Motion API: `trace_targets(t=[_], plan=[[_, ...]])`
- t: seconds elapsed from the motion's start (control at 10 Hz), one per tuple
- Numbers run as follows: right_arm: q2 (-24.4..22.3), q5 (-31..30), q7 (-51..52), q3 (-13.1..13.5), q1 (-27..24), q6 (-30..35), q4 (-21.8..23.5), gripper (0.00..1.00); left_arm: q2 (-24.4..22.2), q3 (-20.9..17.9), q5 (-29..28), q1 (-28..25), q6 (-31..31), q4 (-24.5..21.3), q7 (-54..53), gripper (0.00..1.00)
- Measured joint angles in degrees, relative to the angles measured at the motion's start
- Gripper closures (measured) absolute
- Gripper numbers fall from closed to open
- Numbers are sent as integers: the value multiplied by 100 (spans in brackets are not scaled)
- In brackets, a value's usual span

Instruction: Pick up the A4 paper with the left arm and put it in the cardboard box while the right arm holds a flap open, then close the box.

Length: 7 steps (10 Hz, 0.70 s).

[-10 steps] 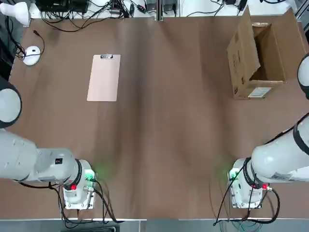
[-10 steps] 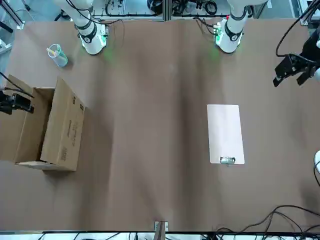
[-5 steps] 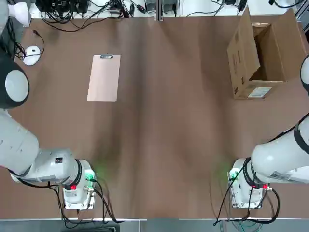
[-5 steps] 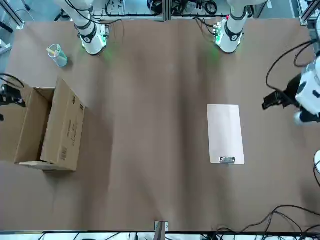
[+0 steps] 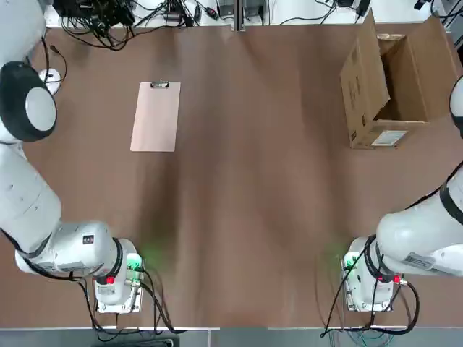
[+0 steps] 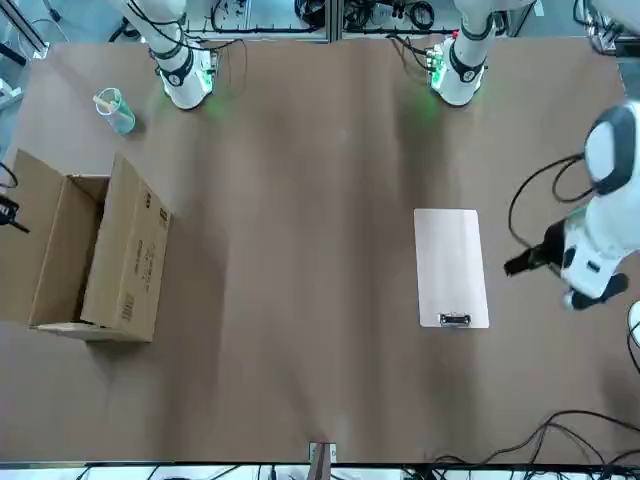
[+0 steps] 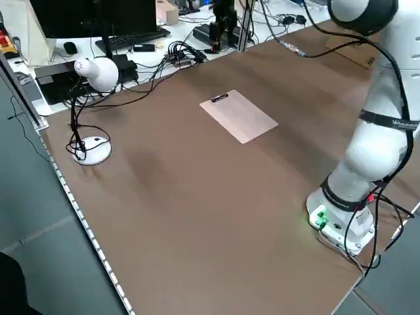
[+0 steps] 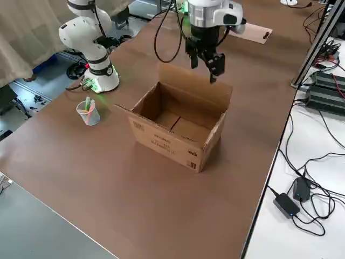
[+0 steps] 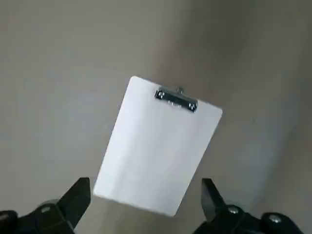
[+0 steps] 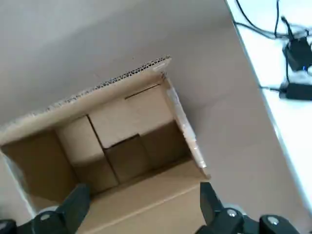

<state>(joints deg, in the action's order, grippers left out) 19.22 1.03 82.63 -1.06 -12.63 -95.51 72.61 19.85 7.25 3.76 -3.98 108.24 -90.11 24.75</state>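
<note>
Brown surface [image 5: 253, 217] | paper [image 5: 155, 119] flat at 10 o'clock, box [image 5: 365, 94] open at 2 | my left gripper [image 9: 146, 183] 9 o'clock, right gripper [image 10: 146, 185] by box, both spread, empty | pickup, flap-hold, drop, closing all left lol

A4 paper [image 5: 155, 117]: pinkish, flat on table, seemingly clipboard. Cardboard box [image 8: 172, 121]: brown, upright, open-topped.

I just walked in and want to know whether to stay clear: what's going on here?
Neither arm holds anything. The left gripper hovers above the clipboard, jaws open. The right gripper hangs over the open cardboard box, jaws open too. The clipboard lies flat on the table, outside the box.
</note>
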Motion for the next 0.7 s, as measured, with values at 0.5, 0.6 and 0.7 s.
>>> trace_targets(t=[0.5, 0.6, 0.7], plan=[[511, 20, 1540, -1, -454, -882, 5, 0, 694, 14, -198, 411, 1510, -300, 3723, 0], [681, 53, 1656, -1, -522, -1050, 6, 0, 792, 15, -233, 416, 1712, -305, 4382, 0], [869, 86, 1758, -4, -553, -1232, 8, 0, 888, 11, -241, 411, 1926, -309, 4966, 0]])
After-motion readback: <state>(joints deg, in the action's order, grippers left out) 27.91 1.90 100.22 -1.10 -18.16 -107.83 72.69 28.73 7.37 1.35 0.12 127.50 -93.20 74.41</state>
